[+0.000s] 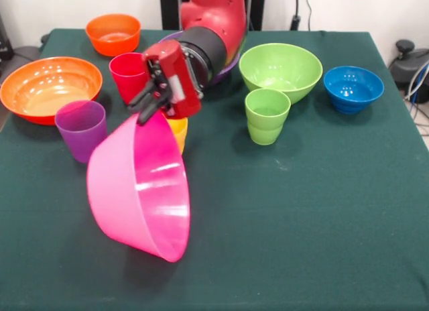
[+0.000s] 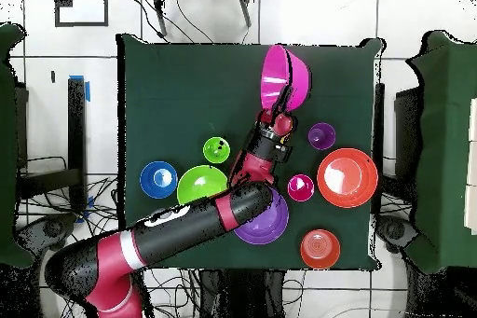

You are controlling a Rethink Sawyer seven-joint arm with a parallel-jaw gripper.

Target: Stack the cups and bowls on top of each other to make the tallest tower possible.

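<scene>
My gripper [image 1: 149, 108] is shut on the rim of the largest pink bowl [image 1: 137, 187] and holds it tipped on its side, its mouth facing the table's right. The bowl also shows in the overhead view [image 2: 284, 74], with the gripper [image 2: 277, 114] at its rim. A yellow cup [image 1: 179, 131] stands just behind the bowl, mostly hidden. A red cup [image 1: 127, 73] and a purple cup [image 1: 82, 129] stand left of the gripper. A green cup [image 1: 267, 114] stands to its right, in front of the lime green bowl [image 1: 280, 68].
The large orange bowl [image 1: 48, 88] sits at the left edge and the small orange bowl [image 1: 113, 33] at the back left. The blue bowl [image 1: 353, 88] sits at the right. The purple bowl [image 2: 265, 223] lies under my arm.
</scene>
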